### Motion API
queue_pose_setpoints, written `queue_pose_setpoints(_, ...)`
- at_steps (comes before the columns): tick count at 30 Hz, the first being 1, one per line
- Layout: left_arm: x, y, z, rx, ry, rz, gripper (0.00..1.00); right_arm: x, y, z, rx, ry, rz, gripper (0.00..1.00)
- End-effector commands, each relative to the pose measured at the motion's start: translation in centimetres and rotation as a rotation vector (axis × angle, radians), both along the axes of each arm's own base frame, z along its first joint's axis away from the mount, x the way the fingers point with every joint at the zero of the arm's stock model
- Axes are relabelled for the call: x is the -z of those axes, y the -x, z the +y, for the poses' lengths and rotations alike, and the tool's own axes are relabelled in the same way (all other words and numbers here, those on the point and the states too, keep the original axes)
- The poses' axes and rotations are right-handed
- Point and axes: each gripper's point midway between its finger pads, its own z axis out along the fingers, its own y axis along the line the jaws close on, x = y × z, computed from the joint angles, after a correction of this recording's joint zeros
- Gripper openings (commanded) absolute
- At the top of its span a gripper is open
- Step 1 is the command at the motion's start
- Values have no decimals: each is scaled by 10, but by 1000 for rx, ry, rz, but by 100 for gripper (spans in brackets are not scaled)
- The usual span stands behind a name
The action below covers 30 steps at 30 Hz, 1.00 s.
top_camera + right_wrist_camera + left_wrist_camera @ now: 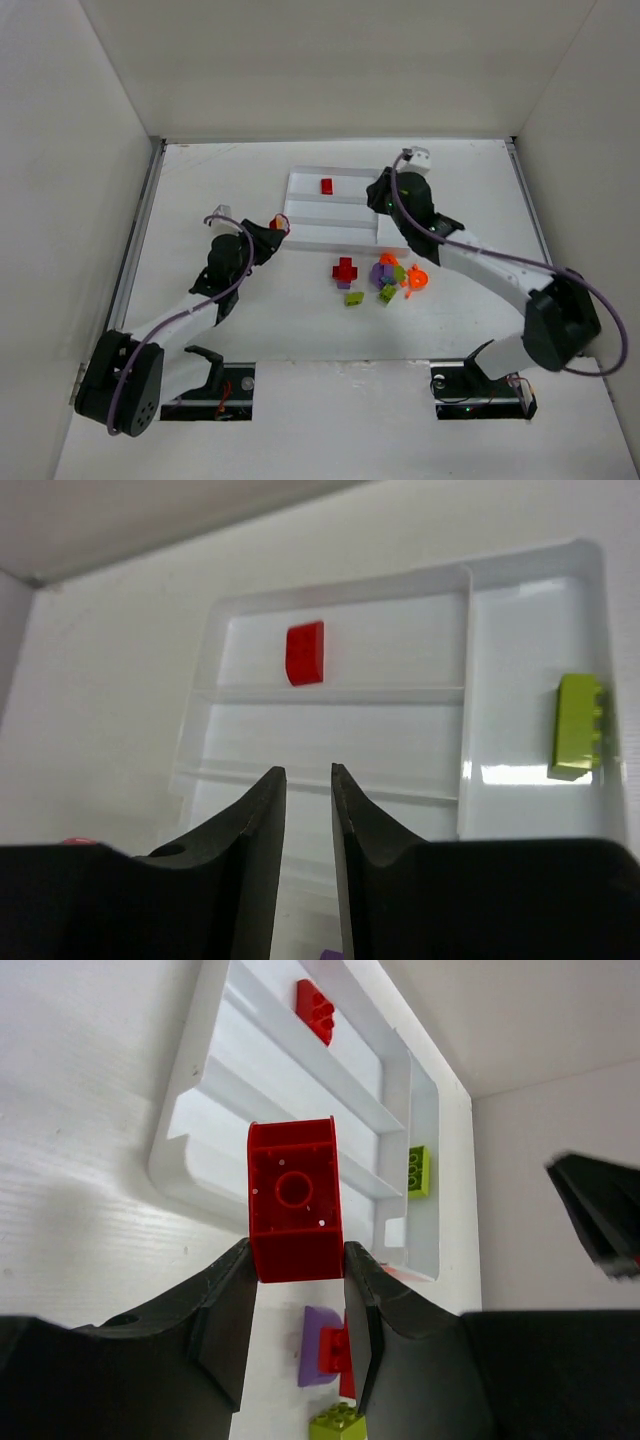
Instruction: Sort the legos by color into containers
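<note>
While red brick (293,1200) is clamped in left gripper (297,1250) by tray (180,1150) near-left corner: to be carried to far slot (360,1060), released low beside matching red piece (315,1010). Right gripper (308,775) slightly parted, empty.

The white tabletop (480,190) is carrying one flat white tray (320,235), which is sitting toward the far side. Nearer the arm bases, a loose cluster of bricks (385,275) is lying directly on the tabletop. A red cross-shaped piece (344,270) is lying at its left, with purple (380,272), yellow-green (353,298) and orange (417,280) pieces bunching close by.
</note>
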Motion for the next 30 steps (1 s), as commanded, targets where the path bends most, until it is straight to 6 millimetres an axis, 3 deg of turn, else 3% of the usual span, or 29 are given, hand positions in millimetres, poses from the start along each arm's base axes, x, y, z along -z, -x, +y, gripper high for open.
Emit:
queue_pose_setpoints(1, -41, -21, -9, 13, -88, -62, 12, -16, 30, -8, 13, -104, -132, 30)
queue_pose_setpoints(5, -48, -48, -31, 69, -251, 5, 12, 2, 71, -22, 12, -148, -138, 33)
queue_pose_setpoints(10, -41, -94, -54, 80, -447, 65, 12, 18, 97, -35, 8, -166, -147, 40)
queue_pose_setpoints(15, -21, -139, -66, 109, -574, 150, 12, 27, 106, -42, 2, -184, -157, 51)
queue_pose_setpoints(19, -12, -166, -78, 134, -578, 166, 12, 22, 110, -39, -14, -220, -162, 54)
queue_pose_setpoints(30, 8, -213, -78, 124, -639, 170, 12, 18, 116, -30, -40, -227, -166, 56)
